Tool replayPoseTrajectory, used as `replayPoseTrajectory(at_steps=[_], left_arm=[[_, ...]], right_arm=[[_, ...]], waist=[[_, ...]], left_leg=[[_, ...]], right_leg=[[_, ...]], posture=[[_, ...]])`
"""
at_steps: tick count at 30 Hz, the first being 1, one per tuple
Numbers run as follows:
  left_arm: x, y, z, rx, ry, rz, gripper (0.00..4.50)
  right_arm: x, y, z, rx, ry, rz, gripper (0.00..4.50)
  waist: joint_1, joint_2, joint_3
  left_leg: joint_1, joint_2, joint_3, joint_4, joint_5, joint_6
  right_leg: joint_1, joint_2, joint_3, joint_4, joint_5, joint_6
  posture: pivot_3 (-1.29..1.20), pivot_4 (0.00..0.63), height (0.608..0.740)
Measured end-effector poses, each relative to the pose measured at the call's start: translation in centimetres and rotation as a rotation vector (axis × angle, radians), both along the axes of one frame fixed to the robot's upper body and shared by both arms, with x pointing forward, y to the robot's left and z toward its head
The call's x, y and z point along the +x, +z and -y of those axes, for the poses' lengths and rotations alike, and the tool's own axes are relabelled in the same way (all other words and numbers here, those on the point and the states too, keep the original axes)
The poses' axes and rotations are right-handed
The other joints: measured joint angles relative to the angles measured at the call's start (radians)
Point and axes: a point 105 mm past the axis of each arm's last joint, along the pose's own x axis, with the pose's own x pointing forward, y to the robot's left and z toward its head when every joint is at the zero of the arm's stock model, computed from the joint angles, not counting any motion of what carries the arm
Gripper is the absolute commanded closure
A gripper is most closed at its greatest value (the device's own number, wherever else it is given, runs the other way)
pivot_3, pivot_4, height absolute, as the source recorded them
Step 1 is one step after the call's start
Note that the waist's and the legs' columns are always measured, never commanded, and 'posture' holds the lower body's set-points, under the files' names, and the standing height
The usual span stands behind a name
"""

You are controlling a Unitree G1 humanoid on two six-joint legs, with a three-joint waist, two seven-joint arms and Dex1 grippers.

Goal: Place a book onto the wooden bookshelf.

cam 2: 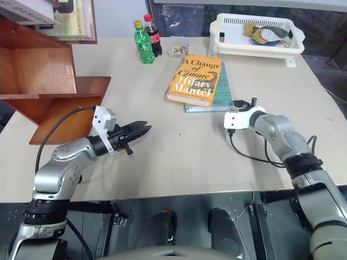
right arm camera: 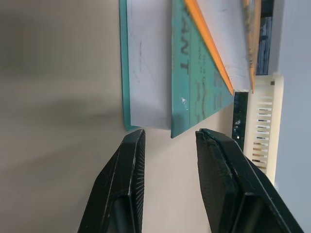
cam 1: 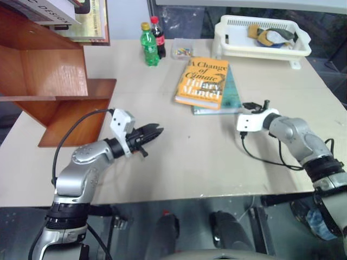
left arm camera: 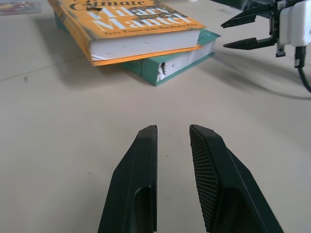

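While empty, right hand [right arm camera: 167, 138] gapes beside the book [cam 1: 203, 81].

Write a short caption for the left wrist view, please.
Open left gripper faces the orange book lying on a teal book.

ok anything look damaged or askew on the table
Yes: the teal book under the orange book has a small tear in its page edges, seen from the left wrist. The orange book also sits skewed, overhanging the teal one.
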Motion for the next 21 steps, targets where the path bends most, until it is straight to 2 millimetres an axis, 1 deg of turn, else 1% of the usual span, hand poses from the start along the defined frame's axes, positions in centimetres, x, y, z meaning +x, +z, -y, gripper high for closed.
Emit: replayPoseTrajectory(at_steps=[4,5,6,7,8,9,17,20,21], left_arm=[[-0.2,0.3,0.0,0.003,0.014,0.013,3.34],[-0.3,0.3,0.0,0.002,0.015,0.015,3.34],[-0.3,0.3,0.1,0.002,0.015,0.016,3.34],[-0.4,0.4,0.1,0.002,0.017,0.02,3.34],[-0.4,0.5,0.1,0.002,0.02,0.023,3.34],[-0.4,0.5,-0.1,0.001,0.027,0.025,3.34],[-0.4,0.7,-0.4,-0.004,0.04,0.032,3.34],[-0.6,0.8,-0.3,-0.013,0.019,0.03,3.34],[-0.8,0.7,-0.2,-0.022,0.004,0.026,3.34]], right_arm=[[0.6,-0.2,-0.5,-0.015,0.021,0.011,2.83],[0.6,-0.3,-0.6,-0.018,0.026,0.012,3.21],[0.7,-0.4,-0.6,-0.019,0.026,0.011,3.34],[0.7,-0.4,-0.6,-0.021,0.028,0.013,3.63],[0.7,-0.4,-0.6,-0.023,0.031,0.015,4.13],[0.8,-0.3,-0.7,-0.023,0.035,0.022,4.48],[0.8,-0.2,-0.8,-0.031,0.052,0.033,4.48],[0.4,-0.2,-1.0,-0.042,0.08,0.027,4.48],[-0.2,-0.3,-1.2,-0.047,0.111,0.021,4.48]], waist=[[0.0,0.0,0.0],[-0.001,0.0,0.0],[-0.001,0.0,0.0],[-0.001,0.0,0.0],[-0.001,0.0,0.0],[-0.001,0.0,0.0],[-0.001,0.0,0.0],[-0.001,0.0,0.0],[0.0,0.0,0.0]], left_leg=[[0.0,0.0,0.0,0.0,0.0,0.0],[0.0,0.0,0.0,0.0,0.0,0.0],[0.0,0.0,0.0,0.0,0.0,0.0],[0.0,0.0,0.0,0.0,0.0,0.0],[0.0,0.0,0.0,0.0,0.0,0.0],[0.001,0.0,0.0,0.0,0.0,0.0],[0.001,0.0,0.0,0.0,0.0,0.0],[0.001,0.0,-0.001,0.0,0.0,0.0],[0.001,0.0,-0.001,0.0,0.0,0.0]], right_leg=[[0.0,0.0,0.0,0.0,0.0,0.0],[0.0,0.0,0.0,0.0,0.0,0.0],[0.0,0.0,0.0,0.0,0.0,0.0],[0.0,0.0,0.0,0.0,0.0,0.0],[0.0,0.0,0.0,0.0,0.0,0.0],[0.0,0.0,0.0,0.0,0.0,0.0],[0.0,0.0,0.0,0.0,0.0,0.0],[0.0,0.0,0.0,0.0,0.0,0.0],[0.0,0.0,0.0,0.0,0.0,0.0]], posture=[[0.0,0.15,0.74],[0.0,0.15,0.74],[0.0,0.15,0.74],[0.0,0.15,0.74],[0.0,0.15,0.74],[0.0,0.15,0.74],[0.0,0.15,0.74],[0.0,0.15,0.74],[0.0,0.15,0.74]])
